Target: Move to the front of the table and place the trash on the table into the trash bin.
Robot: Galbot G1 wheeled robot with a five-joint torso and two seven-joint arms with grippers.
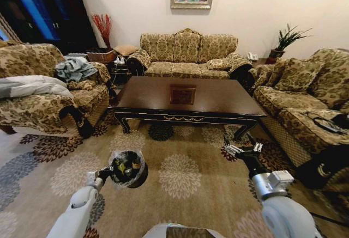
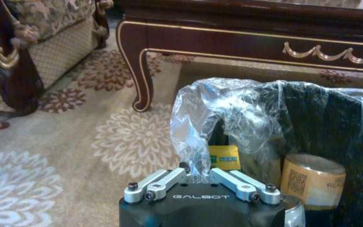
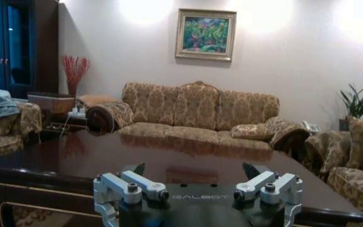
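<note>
Left hand [image 1: 107, 171] pinching trash bin [image 1: 128, 168] bag rim; right hand [image 1: 240, 150] spread near table [image 1: 163, 103] edge.

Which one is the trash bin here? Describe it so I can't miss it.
Start at the dark coffee table; the trash bin sits on the carpet before its left corner, at the left claw. It is small, round, black, with a crinkled clear bag over its rim.

Three cameras, one living room

The head view looks down from behind both arms at the glossy dark brown wooden coffee table [image 1: 185, 99]; the left wrist view sits close above the black bag-lined bin [image 2: 332, 127], the right wrist view faces level across that tabletop [image 3: 168, 161].
</note>
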